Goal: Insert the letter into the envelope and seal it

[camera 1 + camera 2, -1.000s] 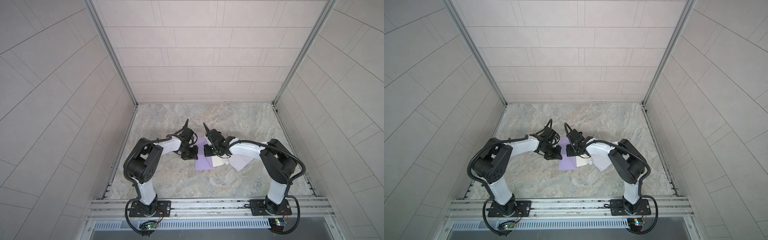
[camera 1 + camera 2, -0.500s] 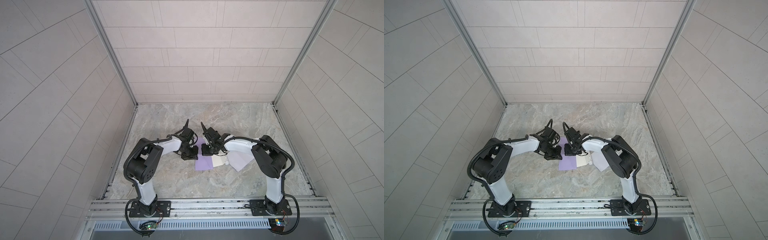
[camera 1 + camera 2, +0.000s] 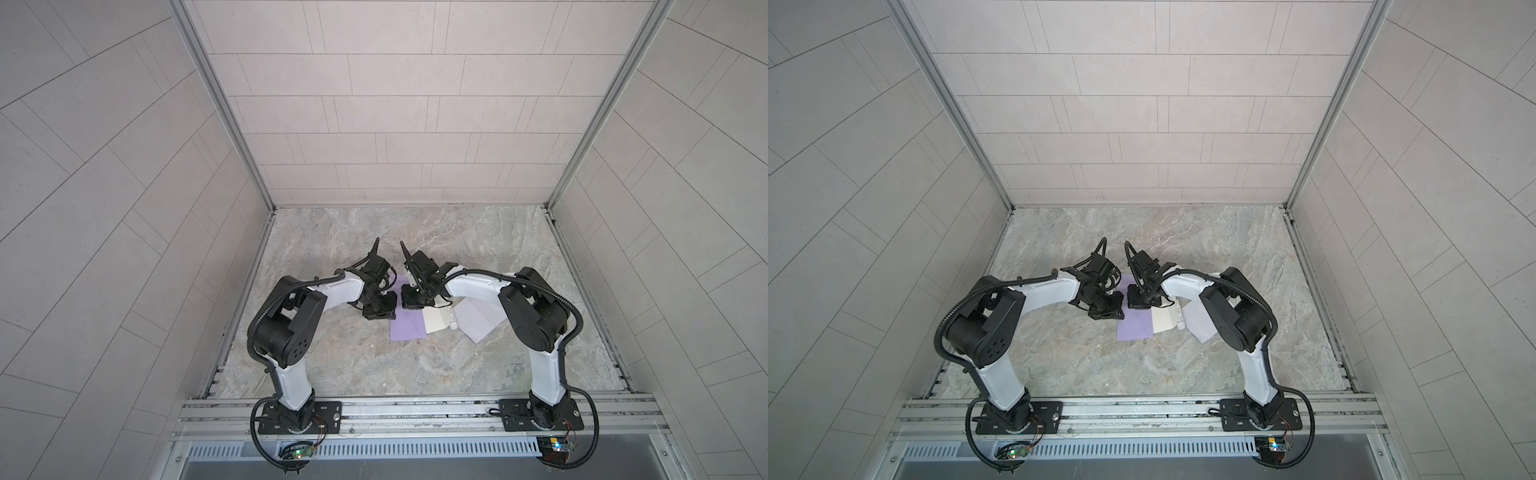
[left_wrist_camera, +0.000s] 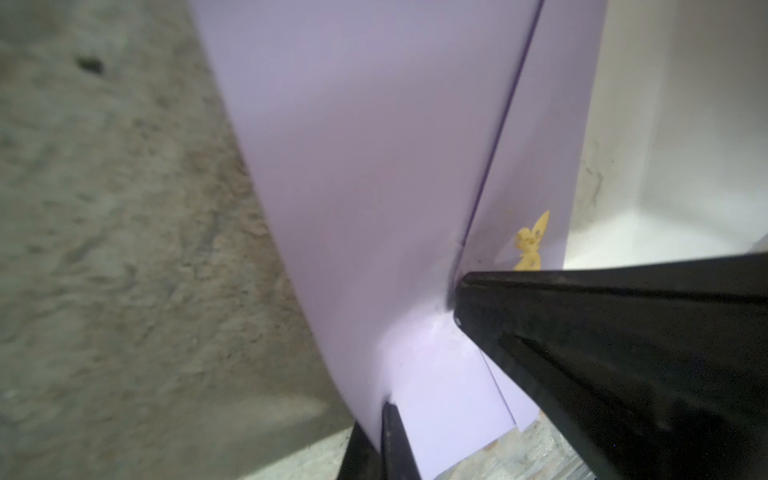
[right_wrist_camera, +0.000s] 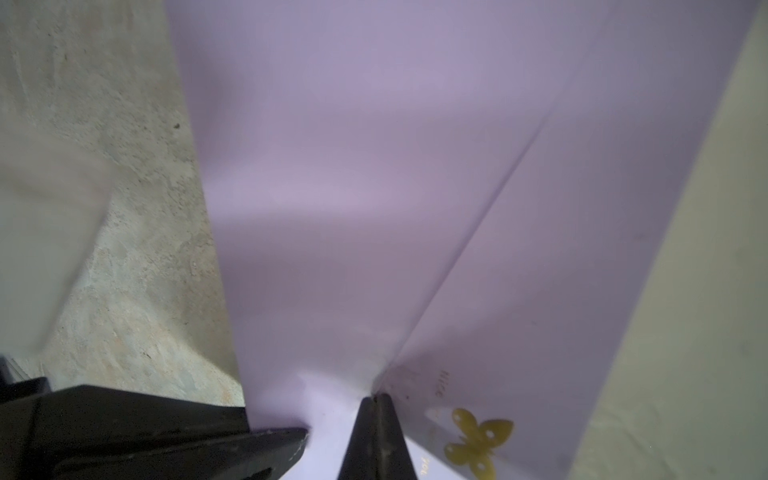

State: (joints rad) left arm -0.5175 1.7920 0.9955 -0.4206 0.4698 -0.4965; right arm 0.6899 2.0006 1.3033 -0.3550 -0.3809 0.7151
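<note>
The grey stone table (image 3: 374,365) takes up the whole floor of the cell, and both arms reach to its middle. The purple envelope (image 3: 407,328) lies there, nearly flat, with only the part at the grippers raised a little from the stone. To its right lies a pale lilac sheet (image 3: 482,320), partly under the right arm (image 3: 528,307). Between these two lies the cream letter (image 3: 436,322), touching the envelope's right edge. It cannot be told if its edge is already under a layer of the envelope, but most of it is outside.

The left gripper (image 4: 424,349) is closed tight on the left edge of the envelope, toward the near end. The right gripper (image 5: 340,415) pinches the edge of a layer along the envelope's middle, also closed tight. A small gold butterfly (image 5: 478,444) is printed near this edge. A small white thing (image 3: 453,321) rests at the letter's right edge; it is too small to name.

The step in hand is probably the opening of the envelope, and the letter is not yet put in. The next move likely calls for one gripper to hold the mouth open while the other lets go, takes the letter by its edge and slides it in flat. The paper is thin and could bend or slip.
</note>
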